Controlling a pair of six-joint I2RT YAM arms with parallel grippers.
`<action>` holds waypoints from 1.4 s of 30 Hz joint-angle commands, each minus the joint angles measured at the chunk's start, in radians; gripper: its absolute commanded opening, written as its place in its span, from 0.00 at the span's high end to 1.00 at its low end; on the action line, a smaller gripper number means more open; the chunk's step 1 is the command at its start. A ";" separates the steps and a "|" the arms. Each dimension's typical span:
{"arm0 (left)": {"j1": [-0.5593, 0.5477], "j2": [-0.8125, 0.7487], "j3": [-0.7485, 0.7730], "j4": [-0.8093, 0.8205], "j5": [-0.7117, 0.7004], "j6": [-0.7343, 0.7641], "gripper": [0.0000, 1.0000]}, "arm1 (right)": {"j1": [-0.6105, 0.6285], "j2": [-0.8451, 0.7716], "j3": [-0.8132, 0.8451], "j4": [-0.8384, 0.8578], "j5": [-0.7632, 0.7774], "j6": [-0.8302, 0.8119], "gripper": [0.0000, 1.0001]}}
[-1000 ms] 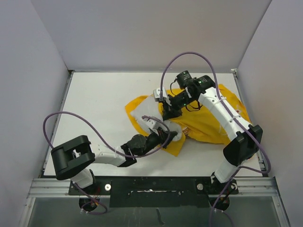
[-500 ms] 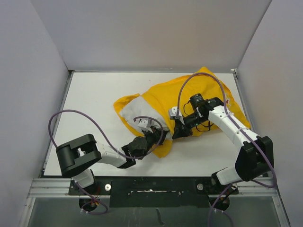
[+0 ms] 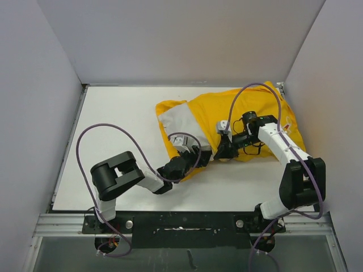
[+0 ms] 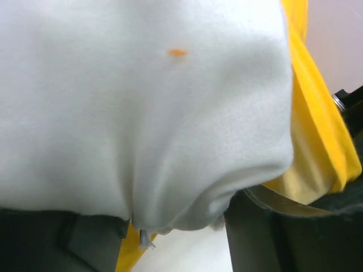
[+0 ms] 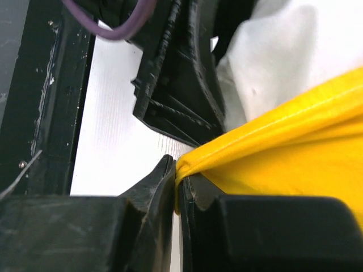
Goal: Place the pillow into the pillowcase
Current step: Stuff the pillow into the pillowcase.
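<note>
Your right pincer (image 5: 177,170) is clamped on a fold of the bright yellow fabric pillowcase (image 5: 295,136). The hem runs straight into the slit between its two dark fingers, which meet on the cloth. From above, that grip sits on the near edge of the sack, roughly midway along it.

Your left pincer (image 3: 190,154) is just beside it, to its left, with its nose pushed up against the plump white fabric pillow (image 3: 173,122). In its wrist view the two dark fingers stand apart in the bottom corners, and a bulging corner of the pillow sags between them. You cannot tell whether they press the pillow or only flank it. A strip of the yellow case wraps round the pillow's right side there.

The pillow lies partly inside the pillowcase. A grey-white patch shows at the sack's left end with yellow cloth above and below it, and the rest is covered. The bundle rests on the white tabletop (image 3: 113,124), towards the far right corner.
</note>
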 commanded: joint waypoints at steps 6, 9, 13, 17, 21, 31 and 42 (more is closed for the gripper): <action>0.084 -0.280 -0.187 -0.018 0.484 0.086 0.13 | -0.046 0.019 -0.034 -0.007 -0.073 0.096 0.93; 0.103 -0.398 -0.220 -0.200 0.586 0.116 0.02 | -0.054 0.025 -0.047 0.004 -0.057 0.102 0.93; 0.151 -0.525 -0.279 -0.264 0.747 0.134 0.02 | -0.063 0.033 -0.055 0.009 -0.043 0.104 0.92; 0.193 -0.661 -0.323 -0.334 0.758 0.129 0.02 | -0.070 0.031 -0.066 0.011 -0.040 0.099 0.92; 0.286 -0.748 -0.277 -0.485 0.850 0.114 0.02 | -0.074 0.030 -0.070 0.012 -0.035 0.096 0.92; 0.646 -0.718 -0.148 -0.575 1.181 -0.029 0.10 | -0.092 0.003 -0.076 0.009 -0.028 0.085 0.91; 0.731 -0.463 -0.070 -0.389 1.227 -0.151 0.17 | -0.089 -0.069 -0.085 0.021 0.037 0.088 0.88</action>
